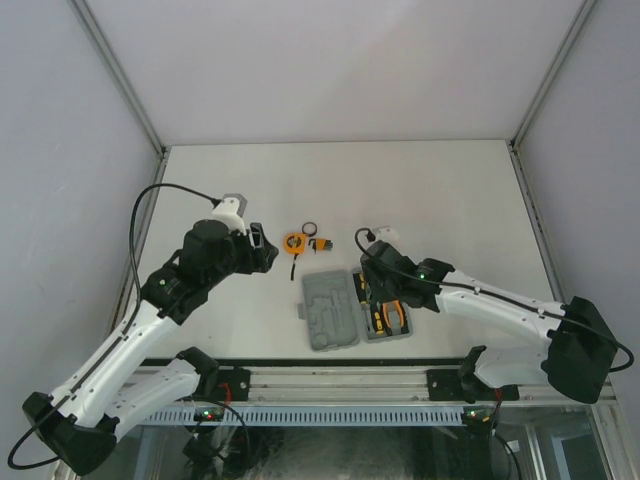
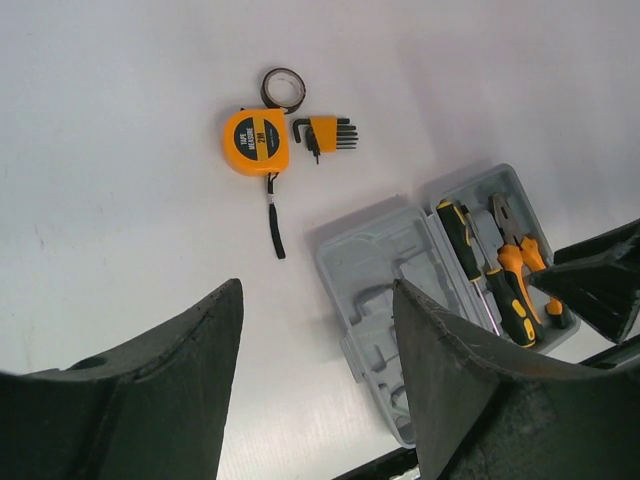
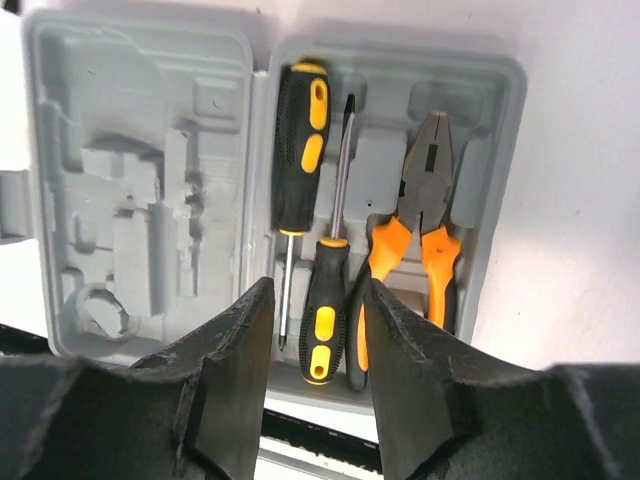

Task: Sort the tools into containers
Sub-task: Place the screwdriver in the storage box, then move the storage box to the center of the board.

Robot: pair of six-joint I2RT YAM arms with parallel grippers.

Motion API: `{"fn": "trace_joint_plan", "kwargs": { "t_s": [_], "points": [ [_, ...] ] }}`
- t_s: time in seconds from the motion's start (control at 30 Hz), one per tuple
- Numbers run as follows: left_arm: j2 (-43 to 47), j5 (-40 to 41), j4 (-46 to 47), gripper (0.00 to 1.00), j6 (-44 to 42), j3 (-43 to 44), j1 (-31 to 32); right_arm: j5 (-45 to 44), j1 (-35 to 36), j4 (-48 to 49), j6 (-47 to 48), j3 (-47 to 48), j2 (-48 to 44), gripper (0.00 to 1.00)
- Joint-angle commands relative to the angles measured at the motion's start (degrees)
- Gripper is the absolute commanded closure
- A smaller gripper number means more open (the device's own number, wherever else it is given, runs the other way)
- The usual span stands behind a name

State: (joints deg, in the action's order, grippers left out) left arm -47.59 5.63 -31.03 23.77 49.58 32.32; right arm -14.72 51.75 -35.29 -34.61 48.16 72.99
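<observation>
The grey case point(image 1: 326, 308) lies open near the table's front. Its right half holds two black-and-yellow screwdrivers point(image 3: 302, 130) point(image 3: 326, 300) and orange-handled pliers point(image 3: 424, 215); its left half point(image 3: 140, 150) holds nothing. My right gripper point(image 3: 318, 310) hovers open just above the lower screwdriver's handle, with gaps on both sides. Behind the case, the orange tape measure point(image 2: 255, 141), hex key set point(image 2: 328, 133) and black ring point(image 2: 283, 88) lie on the table. My left gripper point(image 2: 318, 330) hangs open and empty over the table, left of the case point(image 2: 380, 270).
The tape measure's black strap point(image 2: 274, 225) trails toward the case. Grey walls enclose the white table on three sides. A metal rail point(image 1: 330, 385) runs along the near edge by the arm bases.
</observation>
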Motion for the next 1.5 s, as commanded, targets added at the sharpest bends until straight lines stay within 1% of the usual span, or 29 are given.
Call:
{"fn": "trace_joint_plan", "kwargs": {
  "t_s": [0.0,0.13,0.23,0.33,0.43,0.57,0.73,0.93,1.03,1.2,1.3,1.47],
  "points": [
    [0.21,-1.01,1.88,0.35,-0.28,-1.20,-0.55,-5.76,2.25,4.20,2.72,0.69,-4.63,0.59],
    [0.69,-0.83,2.70,0.35,1.76,-2.41,-0.58,-7.13,3.52,9.57,4.77,-2.57,-8.48,0.57],
    [0.97,-1.00,3.61,0.35,4.08,-3.90,-0.61,-7.42,3.49,12.14,4.41,-5.33,-10.76,0.55],
    [1.26,-1.43,4.86,0.35,6.20,-6.07,-0.55,-6.70,2.39,10.88,2.12,-6.16,-11.87,0.55],
    [1.38,-1.66,6.07,0.35,8.37,-8.48,-0.59,-3.91,1.09,9.80,1.31,-6.19,-12.17,0.58],
    [1.00,-3.13,8.29,0.35,10.27,-11.29,-0.59,-3.35,1.19,10.19,1.17,-6.53,-11.17,0.60],
    [-0.39,-5.69,11.70,0.36,12.41,-14.54,-0.57,-3.56,1.50,13.35,1.24,-8.26,-10.61,0.59],
    [-2.29,-8.43,16.59,0.37,16.42,-19.64,-0.59,-4.28,1.35,13.70,1.35,-8.93,-11.33,0.58],
    [-3.04,-9.06,18.14,0.38,17.36,-21.10,-0.50,-4.96,1.61,15.43,1.97,-10.48,-12.62,0.58],
    [-2.75,-9.42,20.55,0.38,19.29,-23.71,-0.37,-6.75,1.05,17.30,0.37,-13.23,-16.21,0.56],
    [-2.99,-10.37,23.67,0.38,21.34,-25.95,0.06,-7.21,0.24,16.54,-0.79,-13.75,-17.57,0.56],
    [-6.35,-11.91,29.16,0.38,24.51,-28.37,1.73,-6.91,-0.20,16.34,-2.10,-13.93,-18.58,0.56]
  ]
}}
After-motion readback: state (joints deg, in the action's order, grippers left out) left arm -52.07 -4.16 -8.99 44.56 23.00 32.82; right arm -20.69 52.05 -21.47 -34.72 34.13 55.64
